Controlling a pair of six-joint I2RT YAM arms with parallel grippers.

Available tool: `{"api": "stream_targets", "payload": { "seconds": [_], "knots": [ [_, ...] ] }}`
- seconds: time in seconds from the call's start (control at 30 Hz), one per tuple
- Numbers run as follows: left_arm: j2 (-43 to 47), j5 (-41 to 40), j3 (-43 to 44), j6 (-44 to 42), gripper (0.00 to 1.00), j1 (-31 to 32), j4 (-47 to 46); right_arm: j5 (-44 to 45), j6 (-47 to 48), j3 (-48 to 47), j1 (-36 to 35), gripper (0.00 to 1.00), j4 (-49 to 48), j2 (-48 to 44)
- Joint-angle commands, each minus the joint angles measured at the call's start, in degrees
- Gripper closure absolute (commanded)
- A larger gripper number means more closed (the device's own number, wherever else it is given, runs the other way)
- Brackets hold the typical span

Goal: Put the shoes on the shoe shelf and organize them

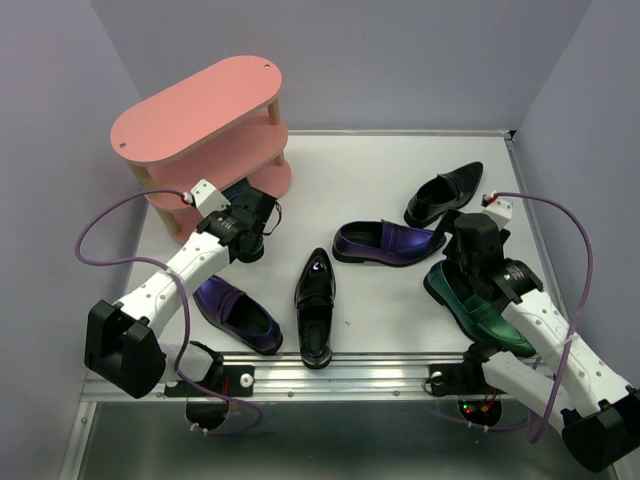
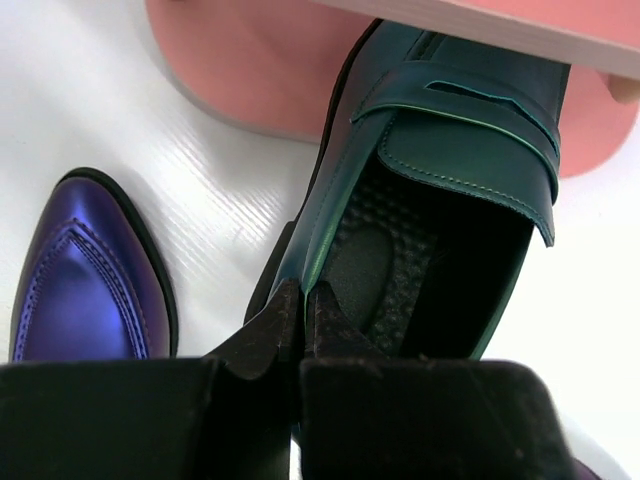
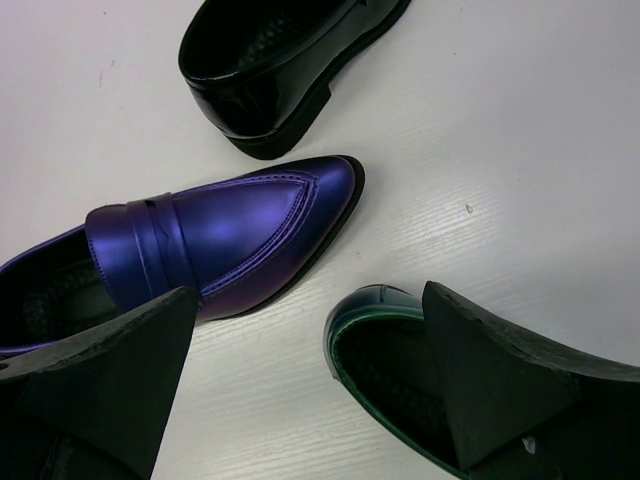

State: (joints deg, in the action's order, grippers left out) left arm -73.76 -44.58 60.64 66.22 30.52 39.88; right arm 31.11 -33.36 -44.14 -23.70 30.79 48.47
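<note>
Currently, a green loafer (image 2: 440, 200) is clamped by the left gripper (image 2: 305, 295), toe at the pink shoe shelf (image 2: 250, 70); the right gripper (image 3: 308, 295) is spread open.

So the left pincer (image 2: 303, 305) is pinching the side wall of the teal-green loafer (image 2: 450, 200) right at its opening, jaws pressing together on the leather. The loafer's toe is poking in over the shoe shelf's (image 2: 260, 70) pink bottom board and tucking under the edge of the board above. A purple shoe's (image 2: 85, 290) toe is sitting on the white bench (image 2: 120, 130) at the left of the view, apart from the loafer.
</note>
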Motion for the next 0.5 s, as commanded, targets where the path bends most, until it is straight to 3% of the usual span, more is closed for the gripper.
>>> {"api": "stream_targets", "payload": {
  "seconds": [0.0, 0.47],
  "knots": [
    [1.2, -6.1, -0.5, 1.6, 1.0, -1.9, -7.3, -0.4, 0.7, -0.3, -0.3, 0.0, -2.8, -0.6],
    [1.3, -6.4, -7.6, -0.5, 1.0, -9.4, -19.1, -1.1, 0.6, 0.0, -0.3, 0.0, -2.7, -0.7]
  ]
}}
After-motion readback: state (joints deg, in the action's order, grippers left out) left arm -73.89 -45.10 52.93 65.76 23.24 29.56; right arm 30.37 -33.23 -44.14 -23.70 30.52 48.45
